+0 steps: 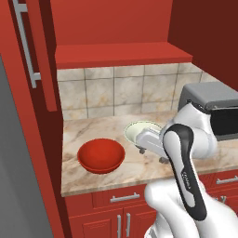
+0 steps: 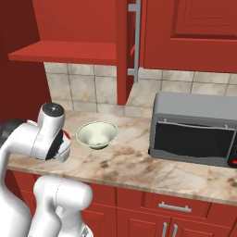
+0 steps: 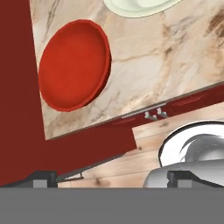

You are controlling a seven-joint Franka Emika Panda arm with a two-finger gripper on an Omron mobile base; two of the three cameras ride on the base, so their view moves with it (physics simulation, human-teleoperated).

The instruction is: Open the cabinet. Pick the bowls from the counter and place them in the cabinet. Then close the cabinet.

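Above the table [image 1: 139, 179] we are hanging our pincer [image 3: 111, 177] with its jaws spread wide and nothing between them, looking down over the front edge. Both bowls are waiting on the marble: the red bowl [image 3: 73, 65] is sitting at about ten o'clock in the hand view, near the dark red side wall, and the pale bowl [image 2: 96, 134] is lying just beyond it, at twelve o'clock, the two close but apart. We are judging that the red one is the nearer target. Overhead, the cabinet [image 1: 123, 53] is standing open already (one door [image 1: 35, 51] is swung out at ten o'clock in the left base view), so its red shelf is free to receive them. A grey microwave [image 2: 196, 129] is occupying the table at three o'clock, well clear of the bowls.
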